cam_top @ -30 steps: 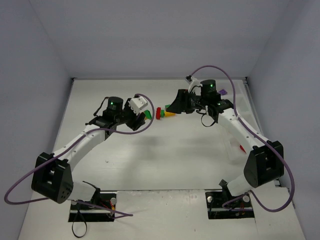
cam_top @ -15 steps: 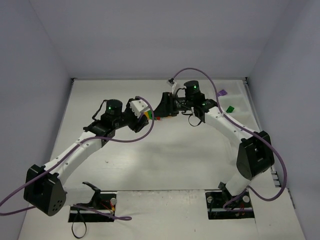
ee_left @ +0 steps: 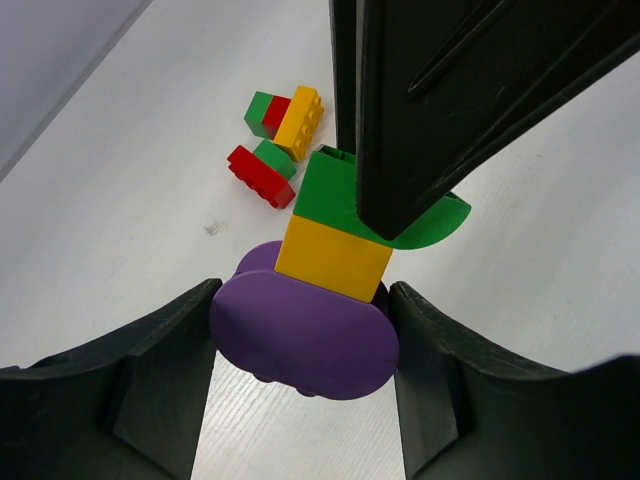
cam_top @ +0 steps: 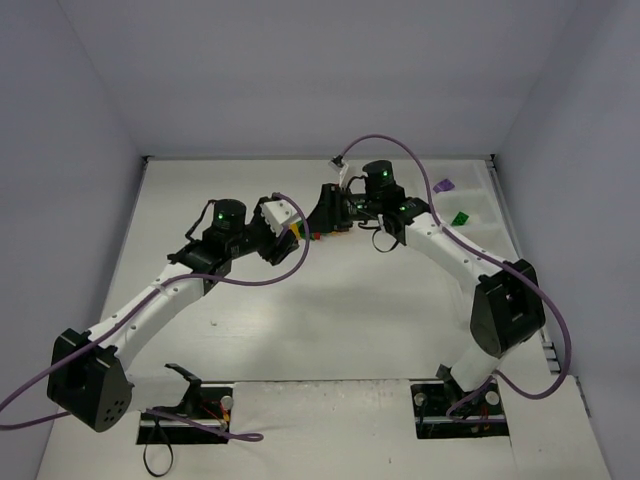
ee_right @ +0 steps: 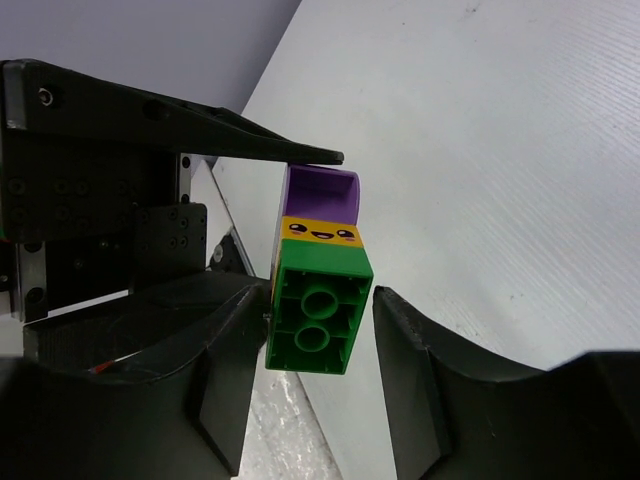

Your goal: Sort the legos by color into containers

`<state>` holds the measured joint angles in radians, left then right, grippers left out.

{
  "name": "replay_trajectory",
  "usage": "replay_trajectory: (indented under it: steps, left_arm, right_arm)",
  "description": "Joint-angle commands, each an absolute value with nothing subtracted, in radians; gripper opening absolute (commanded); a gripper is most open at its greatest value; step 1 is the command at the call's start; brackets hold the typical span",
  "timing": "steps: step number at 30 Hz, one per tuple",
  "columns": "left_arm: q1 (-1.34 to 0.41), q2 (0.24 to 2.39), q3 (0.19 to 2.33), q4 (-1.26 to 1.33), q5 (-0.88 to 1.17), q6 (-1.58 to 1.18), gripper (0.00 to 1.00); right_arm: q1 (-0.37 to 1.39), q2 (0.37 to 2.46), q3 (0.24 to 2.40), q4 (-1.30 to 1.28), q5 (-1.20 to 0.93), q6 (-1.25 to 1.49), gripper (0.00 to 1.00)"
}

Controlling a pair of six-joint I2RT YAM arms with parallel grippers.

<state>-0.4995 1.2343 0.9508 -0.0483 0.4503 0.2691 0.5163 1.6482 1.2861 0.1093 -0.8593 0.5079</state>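
Two grippers on one three-brick stack (ee_right: 318,262), mid-desk toward the far edge. Left gripper (ee_left: 300,305) has its fingers a brick's width apart, both pressed on the purple brick (ee_left: 300,340) at one end. Right gripper (ee_right: 320,298) is still closing on the green brick (ee_right: 315,320) at the other end, with the yellow brick (ee_right: 320,232) between. A loose cluster (ee_left: 272,155) of red, green and yellow bricks sits on the desk (ee_left: 120,200) just beyond. One purple piece (cam_top: 444,186) and one green piece (cam_top: 459,217) are near the far-right corner

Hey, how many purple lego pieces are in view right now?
2. One purple piece is held in the left gripper; another purple piece lies far right on the table. More may be hidden.
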Motion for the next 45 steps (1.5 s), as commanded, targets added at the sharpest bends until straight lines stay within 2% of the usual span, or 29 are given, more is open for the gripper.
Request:
replay_trajectory:
  steps: [1,5,7,9,11,16,29,31,36,39,45]
  left_arm:
    - [-0.509,1.204,0.96,0.037,0.459,0.276,0.15]
    - [-0.511,1.2,0.959,0.035,0.457,0.276,0.15]
    - [-0.512,1.201,0.954,0.035,0.454,0.276,0.15]
    - [-0.514,1.204,0.951,0.037,0.448,0.278,0.15]
    - [-0.514,1.204,0.939,0.037,0.442,0.278,0.15]
    - [-0.512,1.227,0.913,0.035,0.419,0.258,0.11]
    - [-0.512,1.279,0.922,0.026,0.417,0.213,0.08]
    - [-0.514,1.276,0.923,0.026,0.417,0.206,0.08]
    - [-0.512,1.238,0.914,0.023,0.402,0.189,0.08]
    - [-0.512,1.209,0.896,0.025,0.377,0.183,0.08]
    - [-0.514,1.177,0.841,0.052,0.345,0.172,0.08]
  right_arm:
    - [0.528,1.649,1.331,0.175,-0.858,0.515,0.44]
    - [0.534,1.652,1.328,0.175,-0.844,0.514,0.42]
    - [0.537,1.652,1.327,0.173,-0.842,0.515,0.35]
    - [0.537,1.644,1.324,0.172,-0.825,0.512,0.19]
    - [0.535,1.628,1.319,0.154,-0.804,0.493,0.1]
    - [0.503,1.591,1.304,0.091,-0.767,0.451,0.0]
    - [0.296,1.474,1.206,0.006,-0.73,0.37,0.0]
    - [0.267,1.457,1.215,-0.067,-0.634,0.315,0.0]
    - [0.151,1.445,1.238,-0.155,-0.06,0.317,0.0]
    - [0.066,1.465,1.233,-0.156,0.151,0.382,0.0]
    - [-0.057,1.575,1.294,-0.141,0.238,0.417,0.0]
